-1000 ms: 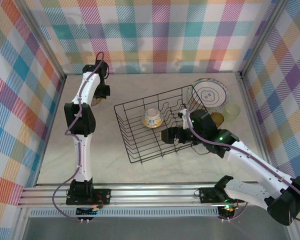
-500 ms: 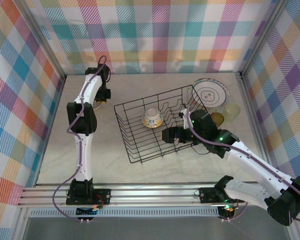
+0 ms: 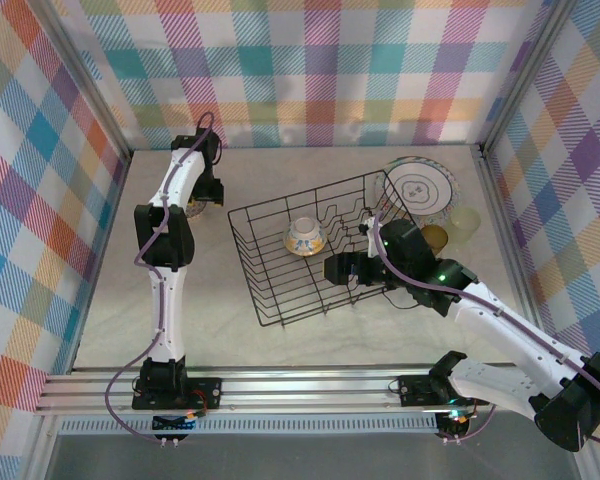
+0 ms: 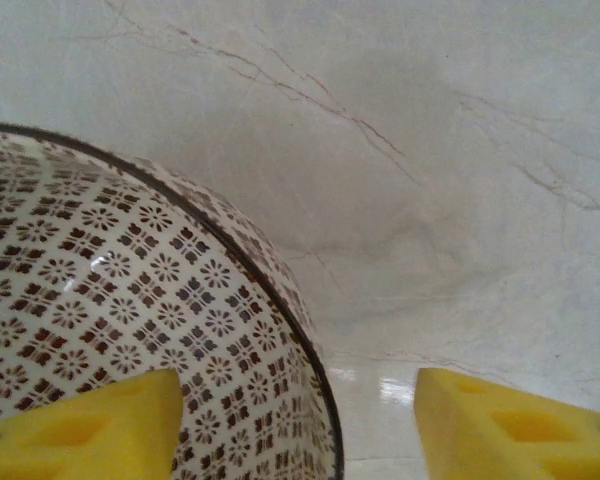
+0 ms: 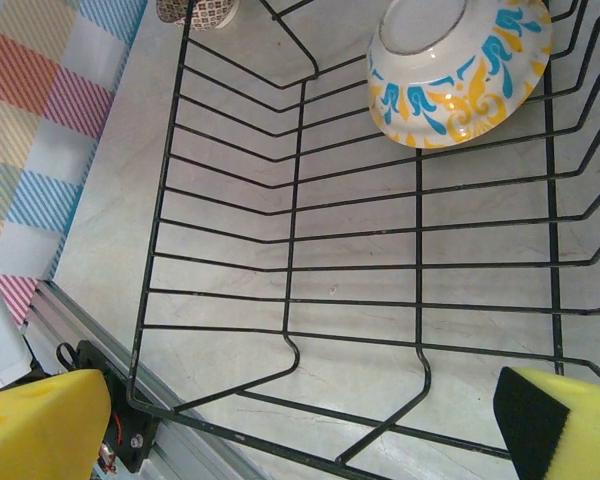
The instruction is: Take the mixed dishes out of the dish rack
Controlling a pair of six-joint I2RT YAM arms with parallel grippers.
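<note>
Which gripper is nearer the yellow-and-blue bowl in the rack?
Right. The right gripper hovers over the dish rack, just near-right of the yellow-and-blue bowl; the left gripper is outside the rack at far left, by a brown-patterned bowl.

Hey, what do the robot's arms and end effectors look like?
The left arm and right arm: white tubes, black joints, a purple cable each. A green light on the right one. The left end effector and right end effector: yellow fingers.

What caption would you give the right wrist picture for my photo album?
The right gripper hangs open over the dish rack, where a yellow-and-blue bowl sits.
</note>
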